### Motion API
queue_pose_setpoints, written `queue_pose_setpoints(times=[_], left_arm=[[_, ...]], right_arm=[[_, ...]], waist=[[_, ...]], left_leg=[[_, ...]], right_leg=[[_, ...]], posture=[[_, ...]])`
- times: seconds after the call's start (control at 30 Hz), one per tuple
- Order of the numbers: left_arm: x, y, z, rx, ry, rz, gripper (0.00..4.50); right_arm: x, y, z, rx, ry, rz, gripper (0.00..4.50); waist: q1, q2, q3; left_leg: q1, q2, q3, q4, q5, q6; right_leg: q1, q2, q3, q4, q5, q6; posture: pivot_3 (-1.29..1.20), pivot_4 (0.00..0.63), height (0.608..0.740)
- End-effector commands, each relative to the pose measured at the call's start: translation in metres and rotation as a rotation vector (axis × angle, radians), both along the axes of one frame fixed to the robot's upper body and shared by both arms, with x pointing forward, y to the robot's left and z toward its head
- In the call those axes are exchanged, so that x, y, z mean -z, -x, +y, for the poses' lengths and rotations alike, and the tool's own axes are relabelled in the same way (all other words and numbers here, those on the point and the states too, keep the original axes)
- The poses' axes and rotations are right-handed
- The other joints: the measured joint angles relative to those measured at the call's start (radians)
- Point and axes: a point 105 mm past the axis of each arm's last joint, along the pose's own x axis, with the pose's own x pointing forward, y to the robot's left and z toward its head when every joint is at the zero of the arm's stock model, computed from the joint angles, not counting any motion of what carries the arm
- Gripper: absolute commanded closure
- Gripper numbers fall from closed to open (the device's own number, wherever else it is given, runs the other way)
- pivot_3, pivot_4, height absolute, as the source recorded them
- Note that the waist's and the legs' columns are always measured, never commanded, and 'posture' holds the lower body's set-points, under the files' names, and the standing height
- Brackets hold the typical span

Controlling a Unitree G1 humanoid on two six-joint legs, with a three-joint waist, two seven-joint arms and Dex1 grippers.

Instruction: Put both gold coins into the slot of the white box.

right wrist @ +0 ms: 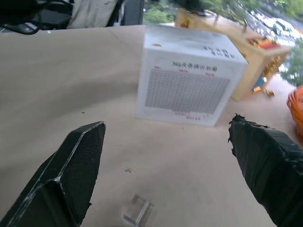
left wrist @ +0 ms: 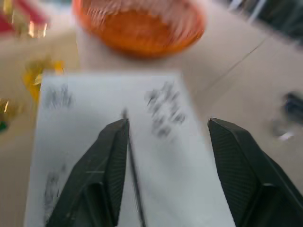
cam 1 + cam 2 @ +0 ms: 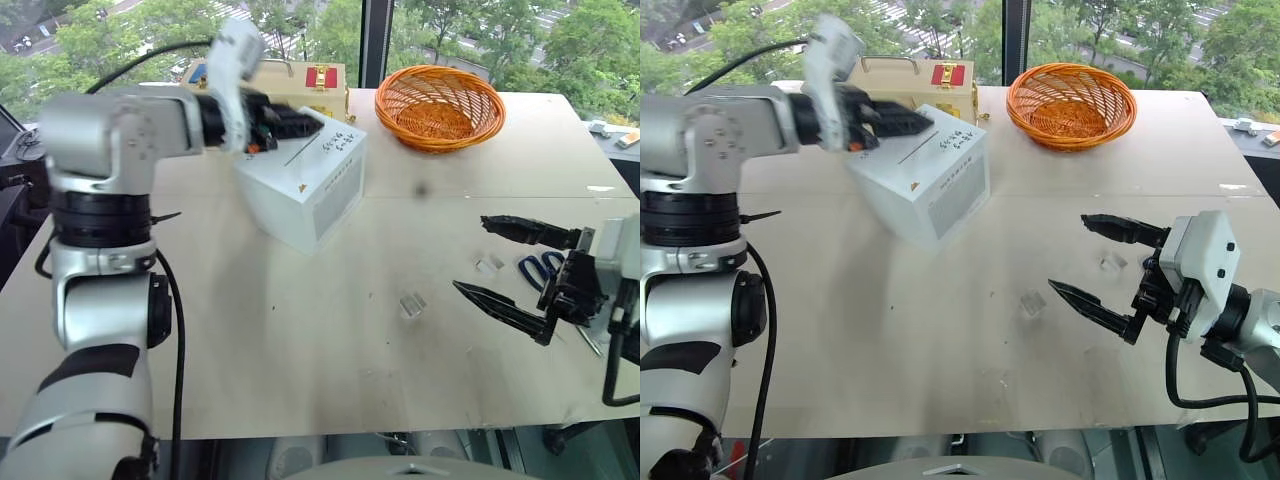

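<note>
Your left gripper (image 2: 163,156) hangs over the top of the white box (image 3: 305,185), its two black fingers parted with a clear gap between them and nothing gripped. In the left wrist view the slot (image 2: 132,175) runs as a thin dark line just beside one finger; that view is blurred, so you cannot tell whether the fingertips touch the lid. Your right gripper (image 3: 1085,255) sits low over the table (image 3: 300,330) on the right side, well apart from the box, its jaws spread wide and holding nothing.

Count one white box, standing just left of centre toward the back of the table with its gridded side facing the right gripper. One wooden box (image 3: 300,85) stands just behind it, and one orange basket (image 3: 440,105) sits at the far edge. Two small clear plastic pieces (image 3: 412,303) lie near the right gripper, and one pair of blue-handled scissors (image 3: 540,268) lies beside it.
</note>
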Motion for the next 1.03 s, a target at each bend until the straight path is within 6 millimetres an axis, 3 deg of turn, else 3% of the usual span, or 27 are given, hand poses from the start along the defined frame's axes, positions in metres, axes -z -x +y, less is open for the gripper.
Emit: queue_pose_setpoints(times=[0.03, 0.17, 0.23, 0.3, 0.37, 0.43, 0.53, 0.67, 0.8, 1.03], left_arm=[[-0.014, 0.051, -0.009, 0.287, 0.12, -0.144, 2.05], [-0.004, 0.078, -0.022, 0.427, 0.185, -0.132, 2.05], [0.011, 0.09, -0.029, 0.472, 0.15, -0.13, 2.05], [0.031, 0.097, -0.031, 0.469, 0.101, -0.127, 2.05], [0.052, 0.102, -0.028, 0.444, 0.069, -0.107, 2.05], [0.08, 0.108, -0.021, 0.433, 0.01, -0.084, 2.05], [0.119, 0.109, -0.005, 0.372, -0.067, -0.061, 2.05], [0.141, 0.119, 0.011, 0.344, -0.05, 0.01, 2.05], [0.163, 0.125, 0.027, 0.24, -0.102, 0.03, 0.44], [0.171, 0.127, 0.034, 0.167, -0.1, 0.053, 0.44]], right_arm=[[0.0, 0.003, 0.007, -0.001, -0.043, 0.018, 0.0], [-0.002, -0.002, 0.006, 0.043, -0.049, 0.0, 0.0], [-0.001, -0.008, 0.0, 0.094, -0.048, 0.012, 0.0], [0.008, -0.014, -0.011, 0.182, -0.091, 0.08, 0.0], [0.029, -0.015, -0.025, 0.262, -0.014, 0.142, 0.0], [0.047, -0.004, -0.033, 0.27, 0.071, 0.199, 0.0], [0.057, 0.015, -0.042, 0.271, 0.03, 0.273, 0.0], [0.075, 0.041, -0.058, 0.3, 0.052, 0.356, 0.0], [0.081, 0.051, -0.081, 0.404, 0.057, 0.322, 0.0], [0.089, 0.061, -0.094, 0.452, 0.113, 0.302, 0.0]], waist=[[0.0, 0.001, -0.001], [0.01, 0.0, 0.0], [0.009, 0.0, 0.0], [0.005, 0.0, 0.0], [0.005, 0.0, -0.001], [0.006, 0.001, -0.001], [0.007, 0.002, -0.001], [0.01, 0.002, -0.002], [0.005, 0.005, -0.004], [0.007, 0.007, -0.005]], left_leg=[[0.0, 0.0, 0.0, 0.0, 0.0, 0.0], [-0.001, 0.0, -0.001, 0.002, 0.0, 0.0], [-0.001, 0.0, -0.001, 0.003, 0.0, 0.0], [0.002, -0.001, 0.0, 0.004, 0.0, 0.0], [0.002, -0.001, 0.0, 0.004, 0.0, 0.0], [0.002, 0.0, 0.0, 0.003, 0.0, 0.0], [0.002, 0.0, 0.001, 0.002, 0.0, 0.0], [0.002, 0.001, 0.0, 0.002, 0.0, 0.0], [0.003, 0.005, 0.0, 0.002, 0.0, 0.0], [0.002, 0.007, 0.0, 0.001, -0.001, 0.0]], right_leg=[[0.0, 0.0, 0.001, 0.0, 0.0, 0.0], [0.0, -0.001, -0.001, 0.0, 0.001, 0.001], [0.001, -0.002, -0.001, 0.0, -0.001, -0.001], [0.004, -0.002, 0.002, 0.0, -0.001, -0.002], [0.004, -0.001, 0.001, 0.001, -0.001, -0.003], [0.004, -0.001, 0.001, 0.002, -0.002, -0.003], [0.002, -0.001, 0.0, 0.001, -0.002, -0.003], [0.003, -0.001, -0.001, 0.001, -0.002, -0.002], [0.003, -0.002, 0.0, -0.001, -0.004, 0.001], [0.0, -0.004, 0.0, -0.001, -0.004, 0.001]], posture=[[0.0, 0.15, 0.74], [0.0, 0.15, 0.74], [0.0, 0.15, 0.74], [0.0, 0.15, 0.74], [0.0, 0.15, 0.74], [0.0, 0.15, 0.74], [0.0, 0.15, 0.74], [0.0, 0.15, 0.74], [0.0, 0.15, 0.74], [0.0, 0.15, 0.74]])
